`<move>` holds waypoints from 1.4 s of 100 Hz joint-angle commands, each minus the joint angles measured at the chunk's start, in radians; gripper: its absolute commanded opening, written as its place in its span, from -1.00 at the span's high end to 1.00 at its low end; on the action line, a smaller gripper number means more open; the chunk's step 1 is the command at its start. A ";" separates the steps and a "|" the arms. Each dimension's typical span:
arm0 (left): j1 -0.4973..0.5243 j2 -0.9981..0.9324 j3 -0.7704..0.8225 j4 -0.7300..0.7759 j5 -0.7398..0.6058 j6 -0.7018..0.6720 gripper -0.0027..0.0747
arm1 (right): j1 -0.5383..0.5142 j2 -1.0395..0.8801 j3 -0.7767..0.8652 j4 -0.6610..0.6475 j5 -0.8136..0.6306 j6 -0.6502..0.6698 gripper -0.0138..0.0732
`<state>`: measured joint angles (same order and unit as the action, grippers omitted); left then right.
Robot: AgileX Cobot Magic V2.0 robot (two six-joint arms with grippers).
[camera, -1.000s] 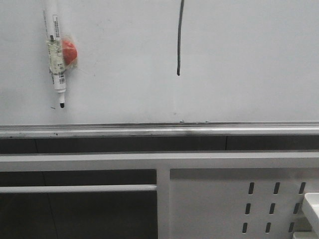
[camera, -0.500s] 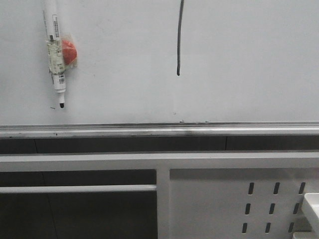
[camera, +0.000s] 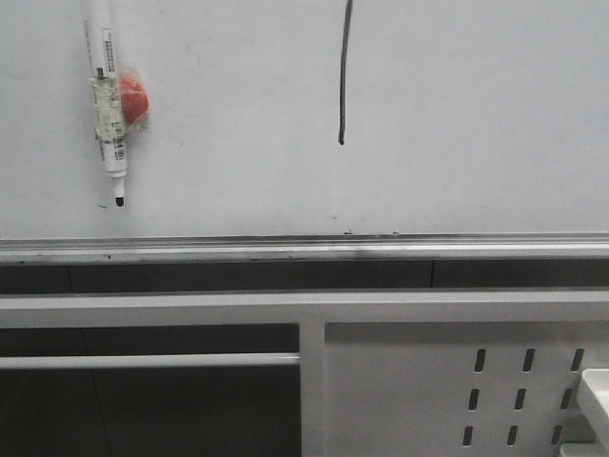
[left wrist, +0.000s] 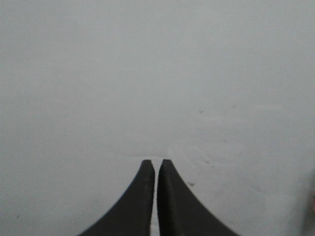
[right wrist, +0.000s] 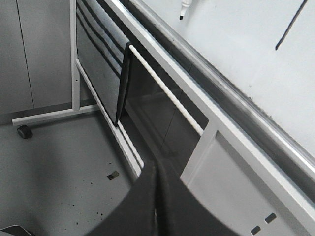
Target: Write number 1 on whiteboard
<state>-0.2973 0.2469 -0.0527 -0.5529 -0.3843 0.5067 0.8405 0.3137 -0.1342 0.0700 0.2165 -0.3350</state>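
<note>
Across the whiteboard (camera: 457, 114) ran the number 1 (camera: 343, 71), a thin black, nearly upright, slightly curved stroke, cut off by the upper edge of the front view and ending well above the silver rail (camera: 304, 249); looked finished, judging by its length; seen again from the right wrist as a dark slanted line (right wrist: 291, 25) on the same pale surface. Well apart to the left, stuck on the board, hung a marker (camera: 106, 105) with its black tip pointing down, taped beside a red round thing (camera: 134, 100), apparently a magnet; held by neither arm. Below the rail stood a white frame with a slotted panel (camera: 523, 386).

Showed the left gripper (left wrist: 155, 167) close to bare board, fingers pressed nearly together with only a hairline between, holding nothing; showed the right gripper (right wrist: 156, 169) likewise closed and empty, pointed down toward the frame and the floor; neither visible from the front.

Could go wrong from here: a smear through the fresh ink if the left arm swept sideways along the board, being so near the surface; a scrape on the board for the same reason; a knock against the frame on the right if that arm swung without rising first.
</note>
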 commanded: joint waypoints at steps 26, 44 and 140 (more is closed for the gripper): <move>0.254 -0.124 0.097 -0.016 0.273 -0.016 0.98 | 0.002 0.005 -0.025 -0.001 -0.075 -0.005 0.82; 0.257 -0.152 0.092 0.041 0.384 0.023 0.98 | 0.002 0.005 -0.025 -0.001 -0.075 -0.005 0.82; 0.292 -0.275 0.092 0.522 0.658 -0.464 0.98 | 0.002 0.005 -0.025 -0.001 -0.076 -0.005 0.82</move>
<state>0.0025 -0.0050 0.0041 -0.0210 0.3382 0.0389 0.8405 0.3120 -0.1342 0.0700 0.2165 -0.3350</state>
